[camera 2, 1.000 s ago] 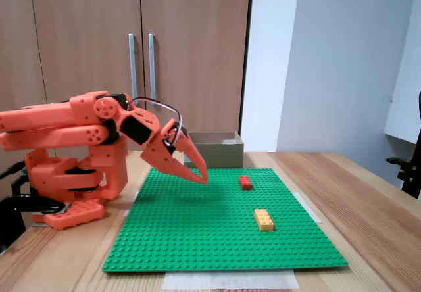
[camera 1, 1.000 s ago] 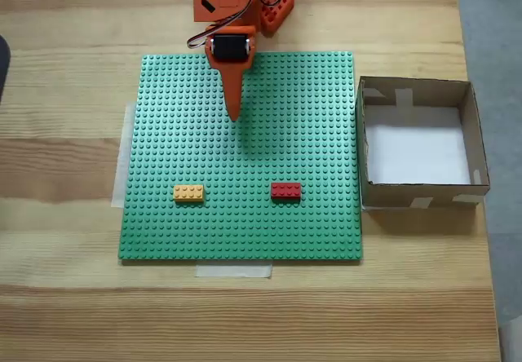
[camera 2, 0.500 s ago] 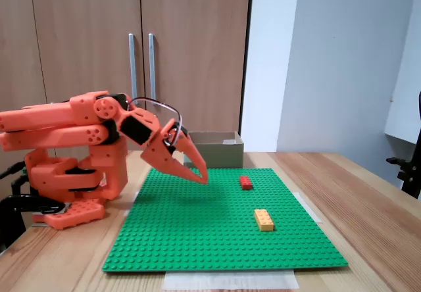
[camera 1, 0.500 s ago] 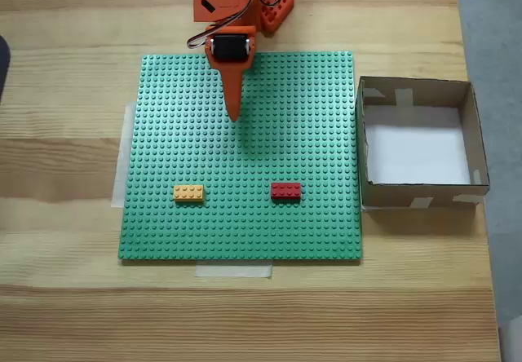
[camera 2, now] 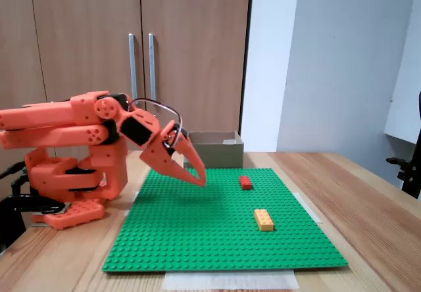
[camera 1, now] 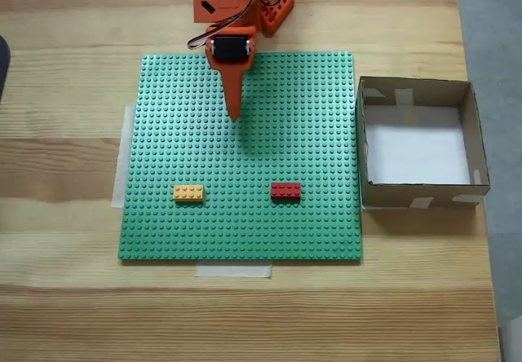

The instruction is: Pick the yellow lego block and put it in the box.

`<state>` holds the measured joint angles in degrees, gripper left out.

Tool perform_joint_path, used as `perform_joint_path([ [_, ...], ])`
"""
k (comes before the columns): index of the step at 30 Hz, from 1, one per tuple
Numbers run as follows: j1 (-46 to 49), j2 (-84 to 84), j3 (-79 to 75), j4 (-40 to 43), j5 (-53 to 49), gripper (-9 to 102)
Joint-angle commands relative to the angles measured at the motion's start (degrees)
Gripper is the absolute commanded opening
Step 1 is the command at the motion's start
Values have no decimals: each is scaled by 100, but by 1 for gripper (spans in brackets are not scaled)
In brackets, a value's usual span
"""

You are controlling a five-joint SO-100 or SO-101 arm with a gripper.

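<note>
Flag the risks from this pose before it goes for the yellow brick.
1. The red brick is the same size as the yellow lego block and sits in the same row of the green baseplate; a sloppy approach could take the wrong one.
2. The hand looks shut and is well short of the block; it must open before descending.
3. The box lies past the red brick, so a low carry may clip the brick or the box wall.

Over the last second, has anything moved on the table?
Barely. In the side-on fixed view the hand hardly moved over the green baseplate, holding nothing. The yellow brick, red brick and box stayed put.
</note>
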<state>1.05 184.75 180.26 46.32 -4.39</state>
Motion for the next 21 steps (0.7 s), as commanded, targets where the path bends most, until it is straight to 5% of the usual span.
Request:
perform_joint_path([
  [1, 0, -369, -483, 211, 26, -1],
  [15, 141, -2030, -3164, 1617, 193, -1],
  [17, 352, -2689, -4289, 2136, -659, -1],
  [21, 624, -3498, -5080, 2276, -659, -1],
])
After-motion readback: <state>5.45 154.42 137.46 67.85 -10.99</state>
